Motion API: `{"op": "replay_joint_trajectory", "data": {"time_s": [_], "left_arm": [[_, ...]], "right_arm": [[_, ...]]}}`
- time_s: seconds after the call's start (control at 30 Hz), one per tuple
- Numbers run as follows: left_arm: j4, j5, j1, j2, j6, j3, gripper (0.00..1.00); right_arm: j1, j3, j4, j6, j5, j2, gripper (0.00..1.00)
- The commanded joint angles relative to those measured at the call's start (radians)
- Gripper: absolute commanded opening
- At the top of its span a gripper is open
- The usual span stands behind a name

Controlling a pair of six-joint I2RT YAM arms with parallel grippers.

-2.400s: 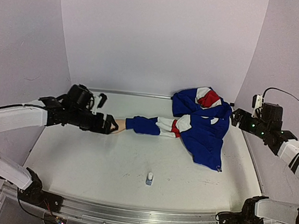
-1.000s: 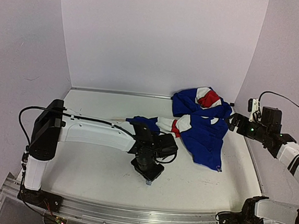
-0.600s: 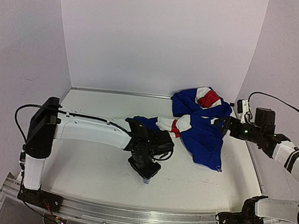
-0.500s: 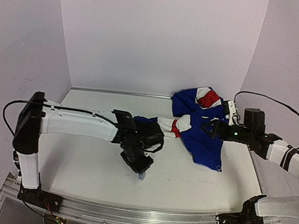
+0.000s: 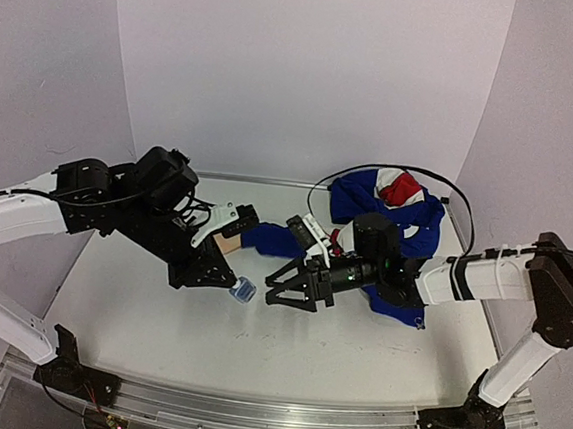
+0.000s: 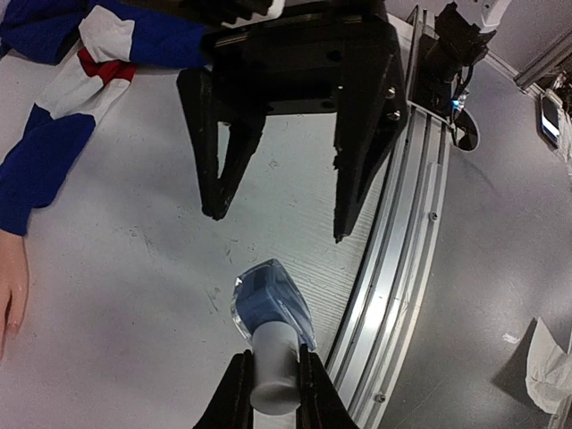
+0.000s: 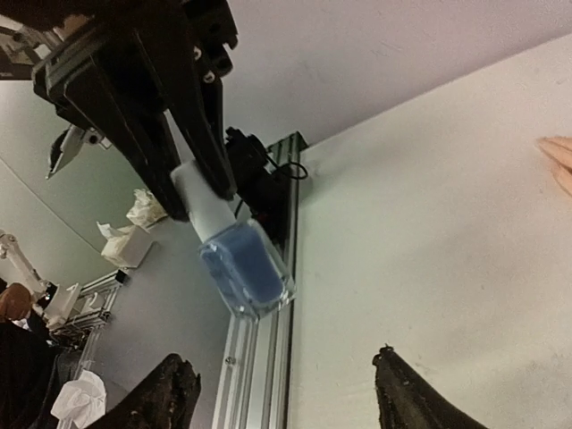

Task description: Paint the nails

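A small clear bottle of blue polish (image 5: 245,291) hangs tilted above the table, and my left gripper (image 5: 228,283) is shut on its pale cap (image 6: 273,380). My right gripper (image 5: 278,292) faces the bottle (image 7: 246,268) from the right. It is open, its fingers (image 7: 170,398) apart with nothing between them and short of the glass. The pale mannequin hand (image 5: 226,241) lies behind the left gripper, with a blue sleeve (image 5: 274,239) running right. Its fingertips (image 7: 559,159) show at the frame edge, but the nails are too small to make out.
A heap of blue, white and red clothing (image 5: 396,219) lies at the back right, under the right arm. The metal rail (image 5: 249,412) runs along the table's near edge. Pale walls close in the back and both sides.
My left gripper closed on the bottle's cap and lifted it off the table, then drew back left. The right arm swung in from the far right to face the bottle, and its jaws narrowed.
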Motion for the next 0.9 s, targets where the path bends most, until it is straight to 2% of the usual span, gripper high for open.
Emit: {"op": "replay_joint_trajectory", "data": {"time_s": [0.0,0.17,0.37,0.57,0.73,0.87], "left_arm": [[0.053,0.076,0.001,-0.067,0.085,-0.006,0.00],[0.065,0.100,0.001,-0.077,0.110,0.002,0.00],[0.064,0.096,0.003,-0.064,0.108,0.022,0.00],[0.064,0.102,0.003,-0.058,0.096,0.013,0.00],[0.085,0.098,0.003,-0.049,0.085,-0.002,0.00],[0.091,0.089,0.003,-0.042,0.080,-0.005,0.00]], "right_arm": [[0.029,0.105,0.187,0.005,-0.173,0.053,0.68],[0.059,0.173,0.213,-0.006,-0.257,0.113,0.66],[0.070,0.255,0.216,-0.004,-0.336,0.188,0.48],[0.079,0.266,0.221,-0.014,-0.362,0.205,0.25],[0.089,0.260,0.227,-0.023,-0.369,0.206,0.10],[0.099,0.246,0.239,-0.028,-0.362,0.185,0.06]]}}
